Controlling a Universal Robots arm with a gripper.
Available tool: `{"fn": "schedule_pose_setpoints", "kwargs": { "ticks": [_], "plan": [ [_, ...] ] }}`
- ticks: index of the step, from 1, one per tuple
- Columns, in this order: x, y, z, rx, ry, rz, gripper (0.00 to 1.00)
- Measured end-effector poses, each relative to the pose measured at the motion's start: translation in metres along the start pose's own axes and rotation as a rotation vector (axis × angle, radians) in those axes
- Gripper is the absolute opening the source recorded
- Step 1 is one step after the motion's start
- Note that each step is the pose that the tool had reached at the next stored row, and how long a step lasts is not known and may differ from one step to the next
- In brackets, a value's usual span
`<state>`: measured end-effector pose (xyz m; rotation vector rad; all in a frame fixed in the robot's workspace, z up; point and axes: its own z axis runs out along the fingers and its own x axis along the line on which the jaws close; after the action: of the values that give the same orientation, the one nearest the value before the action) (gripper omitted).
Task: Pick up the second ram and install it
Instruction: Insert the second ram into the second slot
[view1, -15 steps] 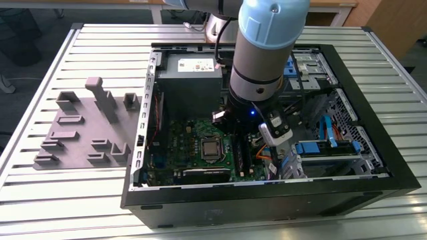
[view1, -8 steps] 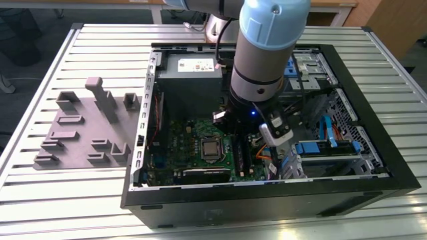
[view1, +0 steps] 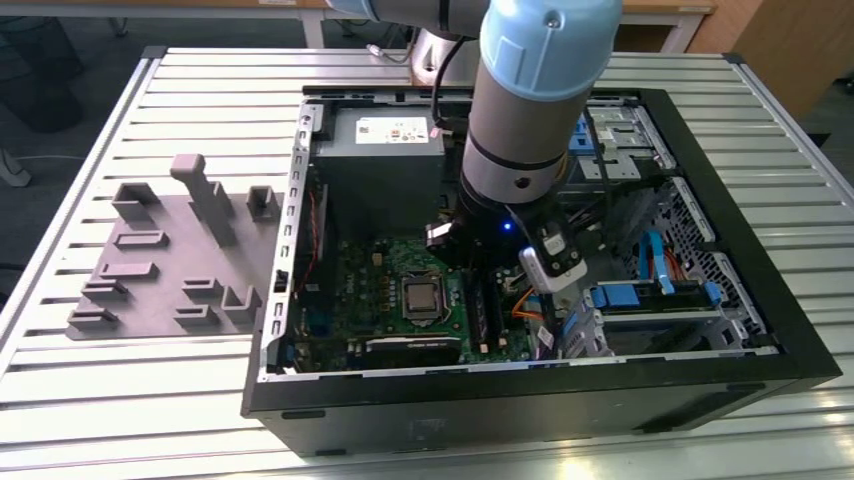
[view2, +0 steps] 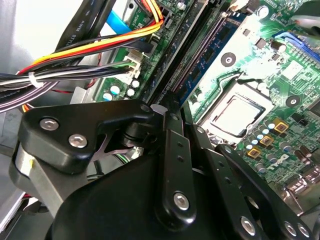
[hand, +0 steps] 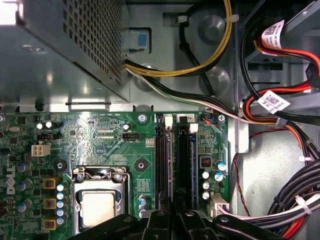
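Note:
My gripper (view1: 470, 262) is low inside the open computer case (view1: 781, 330), over the memory slots to the exterior view's right of the processor socket (view1: 423, 297). In the first wrist view the gripper (hand: 172, 220) has its black fingers (hand: 159, 220) drawn close together, shut on a thin dark board seen edge-on, the second ram (hand: 169, 162), which stands in line with one long slot. A parallel black slot rail (hand: 183, 160) runs right beside it. In the second wrist view the gripper's linkages (view2: 170, 165) cover the fingertips, and a bluish strip with dark chips (view2: 212, 52) lies along the slots.
A grey fixture plate (view1: 160, 270) with upright blocks lies on the slatted table at the exterior view's left. The power supply (view1: 380, 150) sits at the case's far end. Bundled cables (hand: 280, 115) and drive bays (view1: 654, 295) crowd the side beyond the slots.

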<state>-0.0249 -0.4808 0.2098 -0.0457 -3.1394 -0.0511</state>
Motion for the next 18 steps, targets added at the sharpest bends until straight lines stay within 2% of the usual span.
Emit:
{"fn": "schedule_pose_setpoints", "kwargs": {
  "ticks": [18],
  "plan": [
    [0.0003, -0.0001, 0.0037, -0.0008, 0.0001, 0.000, 0.14]
  ]
}}
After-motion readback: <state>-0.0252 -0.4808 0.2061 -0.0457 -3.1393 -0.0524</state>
